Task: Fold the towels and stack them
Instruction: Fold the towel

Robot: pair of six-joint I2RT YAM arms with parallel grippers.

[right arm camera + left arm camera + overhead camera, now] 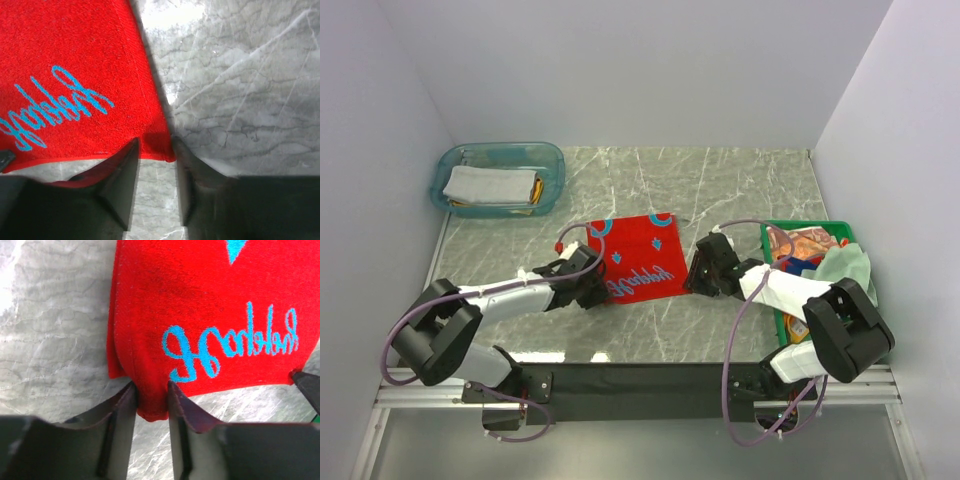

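Note:
A red towel [640,260] with blue script and patterns lies flat on the marble table [740,180]. My left gripper [592,292] is at its near left corner. In the left wrist view the gripper [151,390] is closing on that corner, and the red towel [200,300] bunches between the fingers. My right gripper [698,275] is at the near right corner. In the right wrist view the gripper [156,150] is closing on the corner of the red towel [65,60], which lies flat there. A folded grey-white towel [490,185] lies in the tub.
A clear teal tub [552,160] stands at the back left. A green crate [775,228] at the right holds an orange-brown towel [810,245] and a pale green towel [845,268]. White walls close in both sides and the back.

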